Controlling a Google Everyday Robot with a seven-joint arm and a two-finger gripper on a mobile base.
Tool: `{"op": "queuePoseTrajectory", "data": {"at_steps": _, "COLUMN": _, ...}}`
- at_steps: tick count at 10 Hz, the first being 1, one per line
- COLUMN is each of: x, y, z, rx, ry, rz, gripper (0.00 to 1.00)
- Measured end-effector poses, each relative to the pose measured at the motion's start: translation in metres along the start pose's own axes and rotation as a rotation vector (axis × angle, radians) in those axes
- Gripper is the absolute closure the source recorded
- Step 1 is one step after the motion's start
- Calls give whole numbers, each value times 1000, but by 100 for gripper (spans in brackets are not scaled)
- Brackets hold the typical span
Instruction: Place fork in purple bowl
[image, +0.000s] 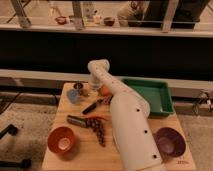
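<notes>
White robot arm's gripper (89, 90) at the wooden board's (75, 157) far edge, grip state unclear, round dark purple bowl (169, 141) near right

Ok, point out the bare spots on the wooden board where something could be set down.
Bare wood shows along the board's front edge, between the orange bowl and the arm, and on the right between the green tray and the purple bowl. The far left is crowded: blue cup, black-handled utensil, and the gripper there.
</notes>
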Motion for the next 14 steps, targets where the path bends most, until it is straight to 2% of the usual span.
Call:
{"op": "queuePoseTrajectory", "data": {"at_steps": 1, "x": 1, "y": 0, "z": 1, "rx": -1, "ry": -1, "rz": 1, "gripper": 22}}
{"op": "queuePoseTrajectory", "data": {"at_steps": 3, "x": 0, "y": 2, "z": 1, "rx": -11, "ry": -5, "rz": 4, "gripper": 37}}
{"op": "queuePoseTrajectory", "data": {"at_steps": 4, "x": 1, "y": 0, "z": 1, "rx": -7, "ry": -5, "rz": 4, "gripper": 42}}
{"op": "queuePoseTrajectory", "data": {"at_steps": 7, "x": 1, "y": -1, "z": 1, "rx": -3, "ry": -4, "rz": 4, "gripper": 44}}
{"op": "queuePoseTrajectory", "data": {"at_steps": 9, "x": 1, "y": -2, "z": -3, "rx": -1, "ry": -3, "rz": 4, "gripper": 63}}
{"op": "queuePoseTrajectory", "data": {"at_steps": 10, "x": 1, "y": -2, "z": -5, "rx": -2, "ry": -3, "rz": 3, "gripper": 67}}
{"op": "queuePoseTrajectory", "data": {"at_steps": 14, "x": 3, "y": 1, "z": -2, "rx": -7, "ry": -2, "rz": 4, "gripper": 68}}
